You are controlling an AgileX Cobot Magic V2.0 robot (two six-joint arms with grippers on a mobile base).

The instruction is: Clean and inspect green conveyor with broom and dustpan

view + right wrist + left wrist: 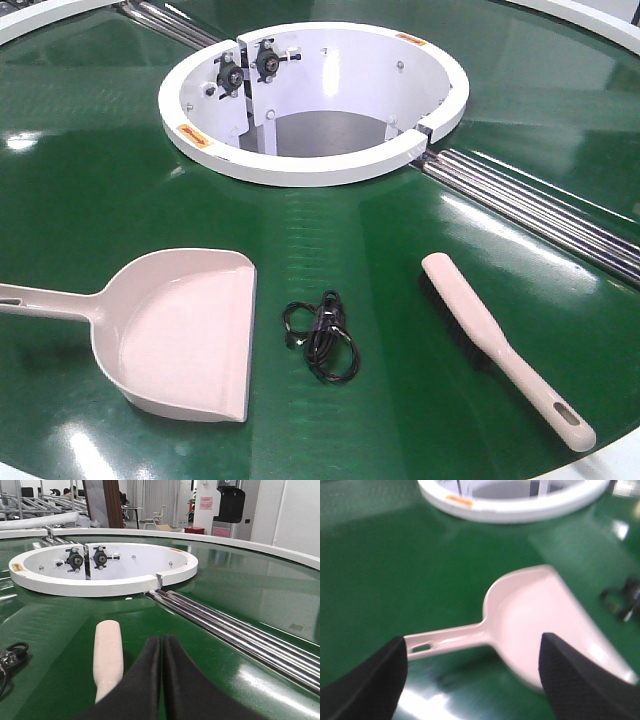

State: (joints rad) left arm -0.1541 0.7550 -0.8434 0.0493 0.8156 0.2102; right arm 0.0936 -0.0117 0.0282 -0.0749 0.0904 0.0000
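A dark brown wooden column [112,502] is standing at the far side, and a pale chair [159,516] is sitting before white curtains [145,492]. A black box [230,502] is hanging far right by the white wall [295,510]. Metal racks [30,505] are lining the far left.

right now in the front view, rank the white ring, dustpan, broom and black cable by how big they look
1. white ring, largest though farthest
2. dustpan, handle cut by the left edge
3. broom, about as long as the dustpan but far slimmer
4. black cable bundle, smallest
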